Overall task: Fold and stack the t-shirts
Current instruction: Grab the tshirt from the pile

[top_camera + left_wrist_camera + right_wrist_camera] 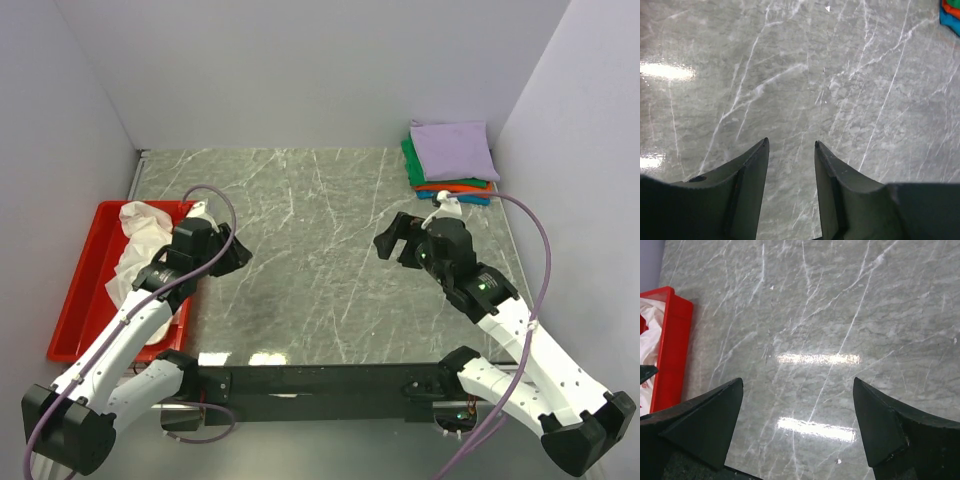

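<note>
A folded stack of t-shirts sits at the far right corner: lavender on top, then green, orange and teal; its edge shows in the left wrist view. A crumpled white t-shirt lies in the red tray, also in the right wrist view. My left gripper is open and empty over bare marble beside the tray. My right gripper is open wide and empty above the table's middle right.
The marble tabletop lies between the tray and the stack. White walls close in the left, back and right sides. The arms' black base rail runs along the near edge.
</note>
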Robot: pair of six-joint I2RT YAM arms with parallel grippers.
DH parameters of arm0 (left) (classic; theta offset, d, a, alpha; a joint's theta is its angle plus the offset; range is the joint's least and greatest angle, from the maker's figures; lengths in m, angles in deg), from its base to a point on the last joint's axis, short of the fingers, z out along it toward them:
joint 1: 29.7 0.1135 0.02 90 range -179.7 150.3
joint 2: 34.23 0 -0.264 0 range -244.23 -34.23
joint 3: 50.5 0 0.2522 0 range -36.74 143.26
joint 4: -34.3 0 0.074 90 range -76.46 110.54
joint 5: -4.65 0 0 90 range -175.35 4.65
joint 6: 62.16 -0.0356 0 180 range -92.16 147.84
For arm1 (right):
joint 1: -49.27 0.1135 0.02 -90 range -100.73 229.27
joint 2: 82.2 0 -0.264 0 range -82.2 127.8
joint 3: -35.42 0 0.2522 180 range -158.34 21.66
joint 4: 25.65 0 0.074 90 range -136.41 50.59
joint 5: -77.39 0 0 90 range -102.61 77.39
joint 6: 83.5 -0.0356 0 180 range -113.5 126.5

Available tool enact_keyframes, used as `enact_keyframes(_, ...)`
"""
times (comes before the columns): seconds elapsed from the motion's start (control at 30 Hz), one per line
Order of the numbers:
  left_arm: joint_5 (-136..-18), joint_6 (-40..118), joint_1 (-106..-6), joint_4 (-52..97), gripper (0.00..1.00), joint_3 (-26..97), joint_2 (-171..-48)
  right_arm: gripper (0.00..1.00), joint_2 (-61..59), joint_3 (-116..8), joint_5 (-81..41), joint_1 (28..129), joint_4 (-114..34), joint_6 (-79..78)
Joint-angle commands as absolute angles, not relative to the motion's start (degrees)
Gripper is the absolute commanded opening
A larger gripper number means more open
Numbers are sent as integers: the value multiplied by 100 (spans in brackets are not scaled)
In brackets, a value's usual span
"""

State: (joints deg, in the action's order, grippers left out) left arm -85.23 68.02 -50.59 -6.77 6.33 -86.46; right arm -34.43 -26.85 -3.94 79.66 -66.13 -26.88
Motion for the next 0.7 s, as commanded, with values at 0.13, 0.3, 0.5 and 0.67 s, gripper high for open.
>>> enact_keyframes(0.13,-9290,7257,-5080,-977,50,939,-8618,96,-3579,-2562,-566,7994,-6675,-2505)
enact_keyframes(0.3,-9809,7284,-4896,-1523,58,1458,-8916,96,-3685,-2431,-821,7994,-6596,-2408)
enact_keyframes(0.5,-10424,7275,-3947,-2165,68,2126,-9373,96,-3702,-2378,-909,7994,-6666,-2382)
enact_keyframes(0.67,-10627,7433,-2658,-2341,79,2303,-9742,96,-3676,-2246,-1103,7994,-6560,-2364)
